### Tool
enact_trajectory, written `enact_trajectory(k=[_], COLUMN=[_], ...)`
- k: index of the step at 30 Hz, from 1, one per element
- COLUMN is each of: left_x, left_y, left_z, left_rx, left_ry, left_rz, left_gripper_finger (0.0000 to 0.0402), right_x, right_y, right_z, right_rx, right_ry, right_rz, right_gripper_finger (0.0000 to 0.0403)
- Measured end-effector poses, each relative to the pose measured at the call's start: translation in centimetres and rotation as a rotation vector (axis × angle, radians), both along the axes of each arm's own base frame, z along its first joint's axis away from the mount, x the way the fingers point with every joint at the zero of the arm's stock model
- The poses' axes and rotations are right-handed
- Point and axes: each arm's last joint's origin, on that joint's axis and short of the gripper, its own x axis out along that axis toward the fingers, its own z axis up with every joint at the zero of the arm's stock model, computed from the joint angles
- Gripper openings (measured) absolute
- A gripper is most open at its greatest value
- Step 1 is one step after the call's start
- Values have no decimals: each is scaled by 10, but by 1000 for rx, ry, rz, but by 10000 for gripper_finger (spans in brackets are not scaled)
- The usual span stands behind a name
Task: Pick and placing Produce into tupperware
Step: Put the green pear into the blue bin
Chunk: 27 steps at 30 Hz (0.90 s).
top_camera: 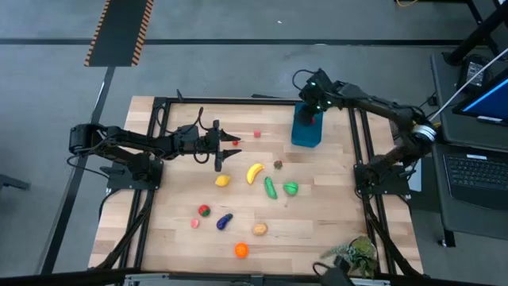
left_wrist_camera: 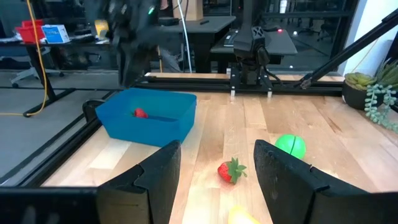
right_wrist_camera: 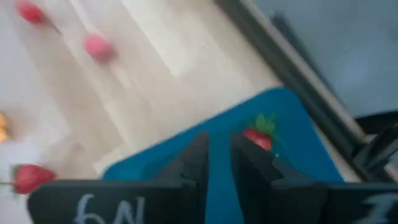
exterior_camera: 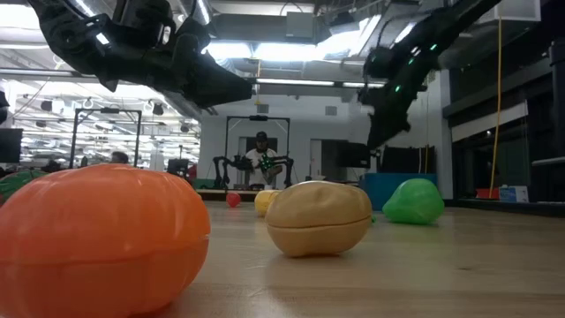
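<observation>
Left gripper: hangs over the left-middle of the table, fingers parted and empty, pointing to a strawberry just in front of it

Produce on table: lemon, banana, cucumber and a green round piece lie near the middle; a red-green piece, a purple one, a tan one and an orange one lie nearer the front edge

Tupperware: blue, at the far right of the table, with one red piece already lying inside

Right gripper: directly above the tupperware, fingers almost together, and I see nothing between them

Risk, left side: the strawberry is small and may slip or roll away if the fingers close off-centre

Risk, right side: the arm is low over the box, so moving away sideways could catch the wall and push or tip it

Risk, both: the arms could meet if the left one carries toward the box too soon
</observation>
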Motion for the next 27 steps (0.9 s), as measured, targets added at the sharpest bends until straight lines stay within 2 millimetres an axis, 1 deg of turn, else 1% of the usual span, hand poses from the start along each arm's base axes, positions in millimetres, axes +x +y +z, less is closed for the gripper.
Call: enact_trajectory(k=[2, 5, 9, 14, 17, 20, 24, 27], left_x=[0, 0, 0, 0, 0, 0, 0, 0], left_y=[0, 0, 0, 0, -1, -2, -2, -2], left_z=[0, 0, 0, 0, 0, 0, -1, -2], left_rx=[-1, -2, -3, -10, -11, -11, -14, -16], left_ry=[0, 1, 1, 0, 0, 1, 10, 20], left_rz=[0, 1, 0, 0, -5, -8, -7, -7], left_gripper_finger=[196, 196, 196, 196, 196, 196, 196, 196], right_x=[-7, -22, -41, -59, -65, -69, -72, -71], right_y=[15, 42, 77, 110, 124, 133, 142, 144], right_z=[12, 17, 13, 0, -7, -12, -23, -32], right_rx=[-57, -115, -184, -231, -225, -224, -170, -124], right_ry=[-74, -167, -291, -430, -516, -586, -599, -582], right_rz=[3, 17, 66, 176, 265, 339, 420, 410], right_gripper_finger=[64, 64, 64, 64, 64, 64, 64, 64])
